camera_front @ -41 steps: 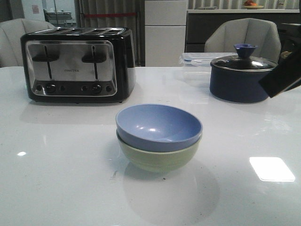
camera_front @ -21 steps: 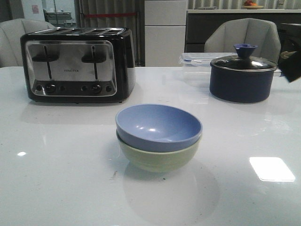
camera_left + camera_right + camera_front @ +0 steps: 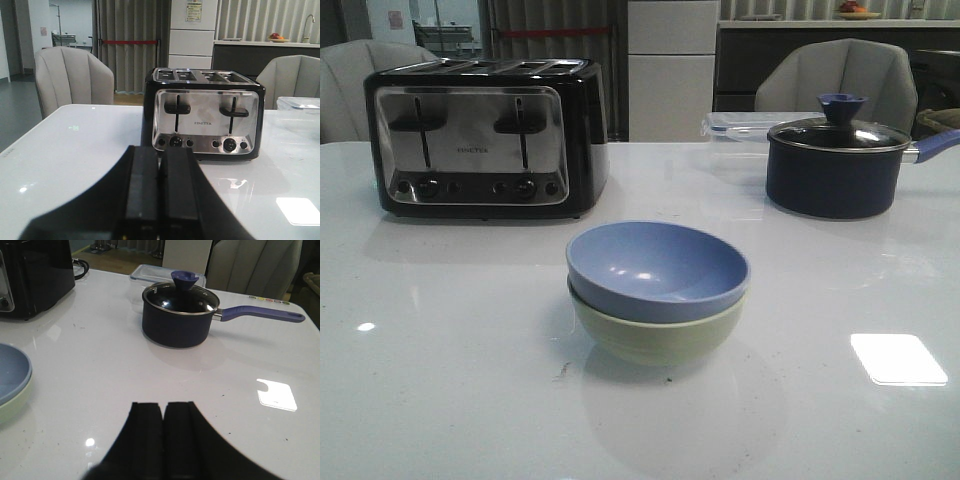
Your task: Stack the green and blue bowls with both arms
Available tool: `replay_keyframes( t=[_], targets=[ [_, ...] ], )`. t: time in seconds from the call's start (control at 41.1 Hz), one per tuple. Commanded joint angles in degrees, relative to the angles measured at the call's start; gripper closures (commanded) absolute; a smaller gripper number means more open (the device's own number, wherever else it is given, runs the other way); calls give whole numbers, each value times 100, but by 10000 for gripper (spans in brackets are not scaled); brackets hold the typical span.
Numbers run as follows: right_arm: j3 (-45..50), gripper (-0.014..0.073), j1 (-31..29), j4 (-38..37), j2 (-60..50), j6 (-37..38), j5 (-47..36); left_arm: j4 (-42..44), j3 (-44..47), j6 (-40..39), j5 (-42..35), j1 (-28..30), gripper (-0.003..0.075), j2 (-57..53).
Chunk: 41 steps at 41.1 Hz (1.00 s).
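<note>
The blue bowl (image 3: 658, 268) sits nested inside the green bowl (image 3: 655, 338) at the middle of the white table (image 3: 450, 380). The stack also shows at the edge of the right wrist view, blue bowl (image 3: 11, 371) over green bowl (image 3: 15, 401). Neither arm shows in the front view. My left gripper (image 3: 159, 152) is shut and empty, facing the toaster, away from the bowls. My right gripper (image 3: 163, 407) is shut and empty, above the bare table to the right of the stack.
A black and chrome toaster (image 3: 485, 135) stands at the back left. A dark navy lidded pot (image 3: 833, 165) with a long handle (image 3: 260, 313) stands at the back right, a clear plastic box (image 3: 745, 125) behind it. Chairs stand beyond the table.
The black right arm, seen at the right edge of the front view, has drawn back out of that view. The bowl stack has not moved.
</note>
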Motion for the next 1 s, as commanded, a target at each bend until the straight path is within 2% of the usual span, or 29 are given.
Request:
replay_keyframes(
  t=[0.0,0.267,0.754,0.827,0.9,0.972],
  targets=[
    [211,537,-54,21,-349,-49,-640,-60,18,-8,-505,-44,627,-109],
    [1143,537,-54,21,-1007,-49,-1615,-60,18,-8,-505,-44,627,-109],
    [1137,537,-68,-38,-1067,-8,-1775,-60,18,-8,-505,-44,627,-109],
    [1137,537,-68,-565,-1067,527,-1860,-60,18,-8,-505,-44,627,-109],
    [1137,537,-68,-1219,-1067,1410,-1962,-60,18,-8,-505,-44,627,-109],
    [1137,537,-68,-1271,-1067,1557,-2054,-60,18,-8,-505,-44,627,-109]
  ],
)
